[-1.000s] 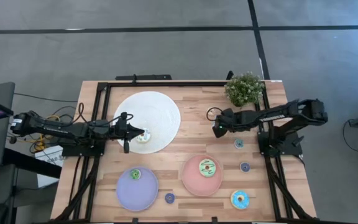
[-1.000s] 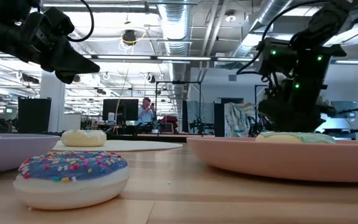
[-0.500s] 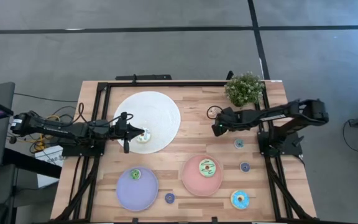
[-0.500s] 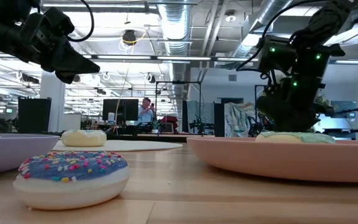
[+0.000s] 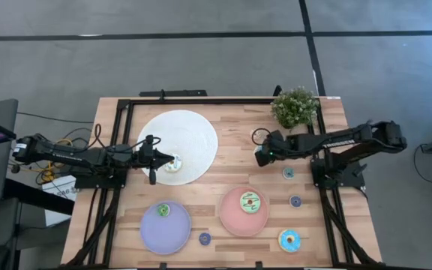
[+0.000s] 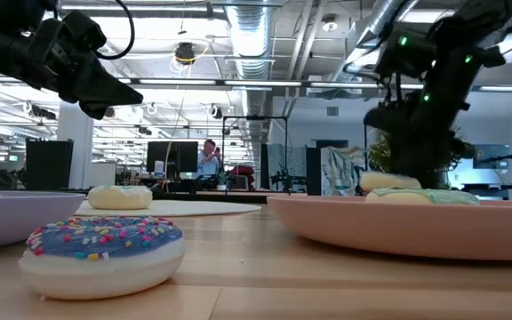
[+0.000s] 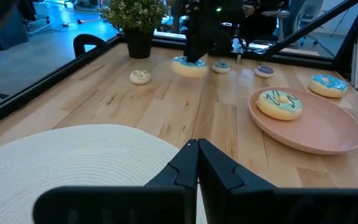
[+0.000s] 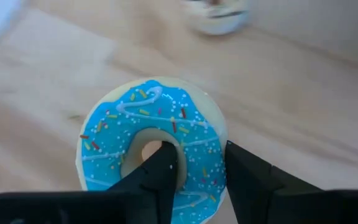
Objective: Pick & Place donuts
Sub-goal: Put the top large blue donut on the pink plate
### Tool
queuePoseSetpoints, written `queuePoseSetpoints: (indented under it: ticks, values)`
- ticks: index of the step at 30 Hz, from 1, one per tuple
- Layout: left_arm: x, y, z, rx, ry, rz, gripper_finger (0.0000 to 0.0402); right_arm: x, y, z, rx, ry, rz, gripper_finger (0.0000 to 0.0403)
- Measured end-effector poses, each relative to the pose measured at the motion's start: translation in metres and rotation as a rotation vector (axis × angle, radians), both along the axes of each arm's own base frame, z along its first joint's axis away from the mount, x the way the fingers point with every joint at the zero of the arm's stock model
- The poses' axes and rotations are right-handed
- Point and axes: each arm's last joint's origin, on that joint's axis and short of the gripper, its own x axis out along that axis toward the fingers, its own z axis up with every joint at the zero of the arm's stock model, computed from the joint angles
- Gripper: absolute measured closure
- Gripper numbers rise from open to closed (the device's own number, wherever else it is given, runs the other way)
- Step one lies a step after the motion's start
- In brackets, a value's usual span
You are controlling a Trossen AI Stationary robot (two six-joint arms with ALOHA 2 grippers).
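Note:
My right gripper (image 5: 261,156) is shut on a blue-iced donut (image 8: 153,147) left of the potted plant; the left wrist view shows that donut (image 7: 189,66) under it. My left gripper (image 7: 197,163) is shut and hovers over the white disc's (image 5: 193,127) near edge, above a cream donut (image 6: 120,196) lying flat on the disc. Other donuts lie flat: one on the lilac plate (image 5: 163,210), one on the pink plate (image 5: 250,202), a purple one (image 5: 205,238), a blue one (image 5: 289,240) and two small ones (image 5: 288,173) (image 5: 295,201) on the table. My right gripper holds the blue donut by its ring (image 8: 197,163), one finger (image 8: 163,163) in the hole and the other outside the rim. The fingers come from above, slanting down. The donut lies level with its icing up; whether it is clear of the table I cannot tell.
A potted plant (image 5: 295,107) stands at the far right corner, with a small cream donut (image 7: 140,76) beside it. A black frame (image 5: 118,135) runs along the table's edges. Bare wood lies between the white disc and the pink plate (image 5: 231,217).
My right gripper has moved a little toward the table's left, and its wrist has risen in the low view. The donut's cream underside now shows there above the pink plate's rim. My left arm has kept still.

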Motion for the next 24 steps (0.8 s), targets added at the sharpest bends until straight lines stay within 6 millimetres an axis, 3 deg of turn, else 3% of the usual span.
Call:
queuePoseSetpoints:
  ticks: [11,19,24]
  values:
    - [0.000,0.000,0.000,-0.016,-0.008,0.003,0.0401,0.024,0.065,0.028,0.048,-0.371,0.241,0.0287]
    - [0.000,0.000,0.000,-0.016,-0.004,0.004,0.0401,0.057,0.120,0.046,0.032,-0.389,0.348,0.0288]
    - [0.000,0.000,-0.001,-0.016,0.005,0.004,0.0401,0.083,0.150,0.047,0.032,-0.310,0.392,0.0288]
